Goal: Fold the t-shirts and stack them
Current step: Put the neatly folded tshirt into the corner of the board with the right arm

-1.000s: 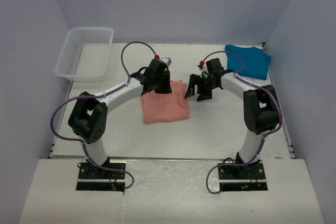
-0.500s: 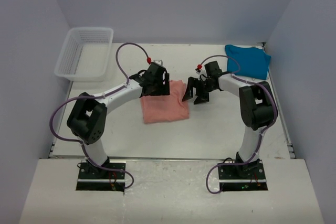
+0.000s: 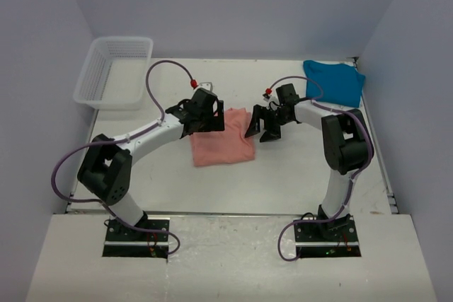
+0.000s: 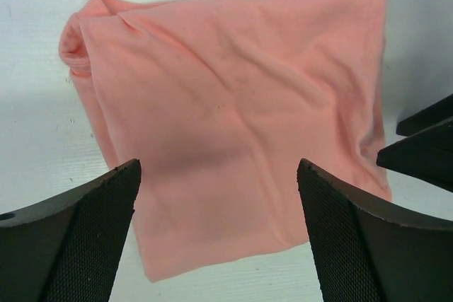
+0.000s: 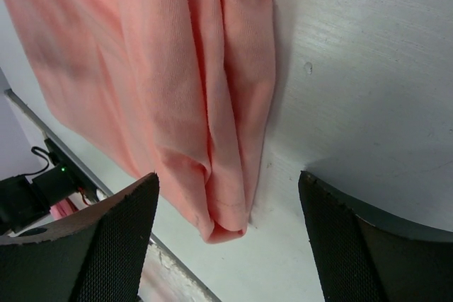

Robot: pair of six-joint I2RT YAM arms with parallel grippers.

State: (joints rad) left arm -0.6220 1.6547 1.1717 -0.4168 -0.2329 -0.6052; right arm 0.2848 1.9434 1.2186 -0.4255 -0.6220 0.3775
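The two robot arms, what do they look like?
The left arm and right arm have white links with black joints. A purple cable loops along each, with a red fitting near the wrist. Black fingers, finely textured.

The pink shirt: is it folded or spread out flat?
Folded. The pink shirt lies as a compact rectangle, no sleeves sticking out; doubled layers show along its edge.

Top cam is fixed, high off the table's 6 o'clock edge, looking down toward 12 over the whole surface. Both wrist cams sit close over the pink t-shirt, which all three views share. Right wrist frames just its edge.
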